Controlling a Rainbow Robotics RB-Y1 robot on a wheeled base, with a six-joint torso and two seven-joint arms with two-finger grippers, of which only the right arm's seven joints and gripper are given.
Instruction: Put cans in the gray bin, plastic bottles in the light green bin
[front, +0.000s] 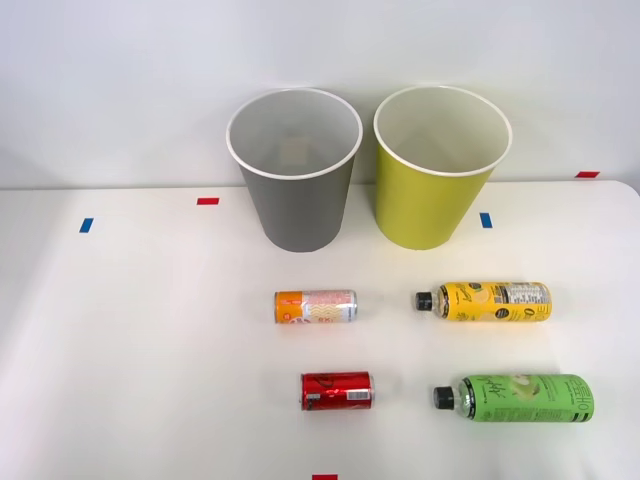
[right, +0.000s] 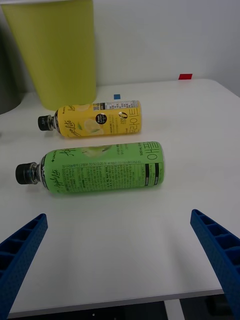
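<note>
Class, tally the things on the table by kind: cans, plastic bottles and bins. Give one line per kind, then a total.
Cans: 2, orange-and-silver and red
Plastic bottles: 2, yellow and green
Bins: 2, gray and light green
Total: 6

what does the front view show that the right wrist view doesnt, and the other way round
Front view alone: the orange and silver can and the red can lying on the white table, plus the white insides of the gray bin and the light green bin.

Right wrist view alone: the right claw, open, its blue fingers at the corners.

Both: the yellow bottle and the green bottle lying on their sides, and the light green bin's wall.
</note>
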